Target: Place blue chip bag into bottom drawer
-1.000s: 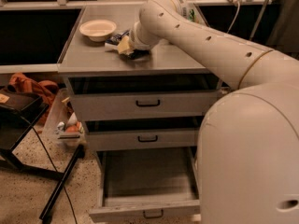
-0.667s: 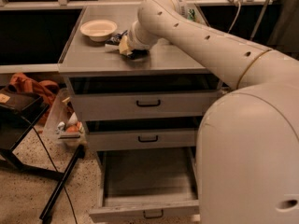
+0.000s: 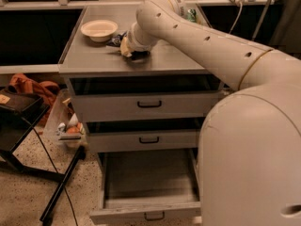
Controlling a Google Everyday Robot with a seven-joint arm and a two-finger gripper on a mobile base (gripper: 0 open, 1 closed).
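Gripper, camera view: the white jointed robot arm (image 3: 202,41) stretches across the cabinet. Its gripper (image 3: 131,52) is down on the grey metal cabinet top (image 3: 89,60), right at the bag. The wrist covers the contact, so I cannot tell whether it has a hold on anything.
Blue chip bag: the crumpled dark blue foil chip bag (image 3: 117,38) lies on the cabinet top between the bowl and the gripper. It is mostly hidden by the wrist, and only a dark corner with pale patches shows. Since it is up here and not in the drawer, the grasp looks like the step in hand.
Bowl: a shallow cream bowl (image 3: 99,29) sits just beside the bag on its far side, probably close enough for a sideways drag to nudge it.
Bottom drawer: the lowest wide grey metal drawer (image 3: 146,214) is pulled well out, its tray floor open from above, evidently set ready to take the bag.
Upper drawers: two taller-fronted grey drawers (image 3: 149,105) sit further back, so they do not overhang the tray. The carry likely goes forward past the top's edge, then down.
Green chip bag: a small green chip bag sits at the rear, well apart from the blue one.
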